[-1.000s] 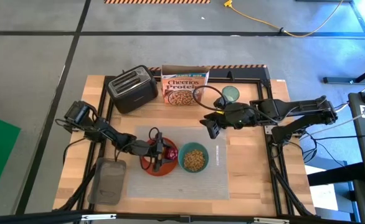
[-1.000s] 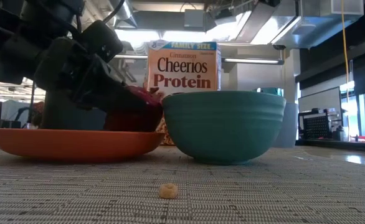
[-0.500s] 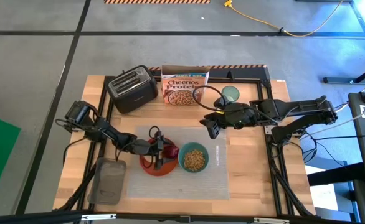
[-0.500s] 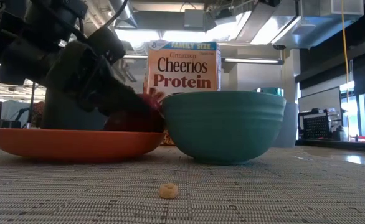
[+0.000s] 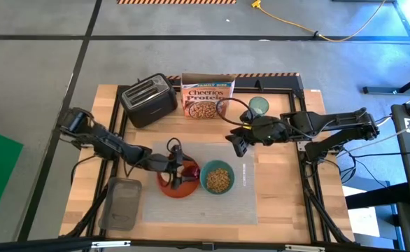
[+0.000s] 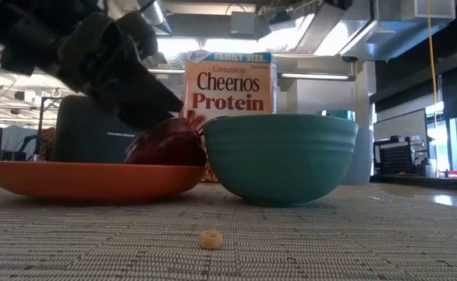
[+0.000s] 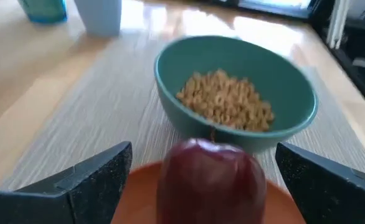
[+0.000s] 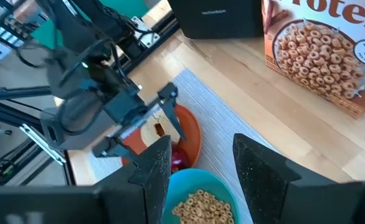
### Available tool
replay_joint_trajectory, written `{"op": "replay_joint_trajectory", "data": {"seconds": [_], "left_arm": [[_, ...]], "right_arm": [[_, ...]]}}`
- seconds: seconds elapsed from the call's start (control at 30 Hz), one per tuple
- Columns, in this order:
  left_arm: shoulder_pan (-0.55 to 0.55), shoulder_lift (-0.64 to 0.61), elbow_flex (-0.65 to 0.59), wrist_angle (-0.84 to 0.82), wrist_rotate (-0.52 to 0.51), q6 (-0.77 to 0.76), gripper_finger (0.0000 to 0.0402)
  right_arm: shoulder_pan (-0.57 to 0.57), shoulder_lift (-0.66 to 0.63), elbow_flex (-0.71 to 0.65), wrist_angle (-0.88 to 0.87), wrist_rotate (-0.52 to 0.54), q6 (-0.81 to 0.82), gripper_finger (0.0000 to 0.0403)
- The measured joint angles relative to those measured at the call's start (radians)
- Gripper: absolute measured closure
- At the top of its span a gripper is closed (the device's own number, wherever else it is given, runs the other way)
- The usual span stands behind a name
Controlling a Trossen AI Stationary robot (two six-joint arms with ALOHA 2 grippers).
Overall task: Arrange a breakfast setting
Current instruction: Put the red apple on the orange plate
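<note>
Finishing apple placement: apple (image 7: 210, 180) sitting on orange plate (image 6: 72, 178) beside teal bowl (image 7: 294, 115) on placemat (image 5: 191, 204), left end effector (image 7: 204, 177) spread open around it, gripping nothing, next needing clean backing-off without nudging; right end effector (image 8: 198, 171) idling part-open, empty, above table (image 5: 278, 171).

Count: 1 plate (image 5: 171, 186), 1 bowl (image 5: 218, 179), 1 apple (image 6: 168, 144), 1 toaster (image 5: 148, 100), 1 cereal box (image 5: 208, 98), 1 placemat (image 5: 247, 199), 2 grippers: left (image 5: 179, 170), right (image 5: 238, 143).

Overhead, table-level, 2 wrist cams; all share bowl (image 6: 280, 158).
</note>
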Motion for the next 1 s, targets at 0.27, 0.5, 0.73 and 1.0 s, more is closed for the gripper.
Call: {"op": "replay_joint_trajectory", "data": {"seconds": [0.27, 0.5, 0.73, 1.0], "left_arm": [[0.070, -0.049, 0.218, -0.463, 0.193, -0.001, 0.0014], [0.149, -0.045, 0.356, -0.737, 0.265, 0.007, 0.0014], [0.170, -0.044, 0.364, -0.792, 0.323, -0.028, 0.0015], [0.150, -0.044, 0.364, -0.779, 0.319, -0.060, 0.0015]], "right_arm": [[-0.002, 0.000, 0.000, -0.034, 0.002, -0.004, 0.0237], [-0.009, 0.000, 0.000, -0.054, 0.001, -0.011, 0.0237], [-0.009, 0.000, 0.000, -0.057, 0.003, -0.030, 0.0237], [-0.009, 0.000, 0.000, -0.060, 0.026, -0.053, 0.0237]]}}
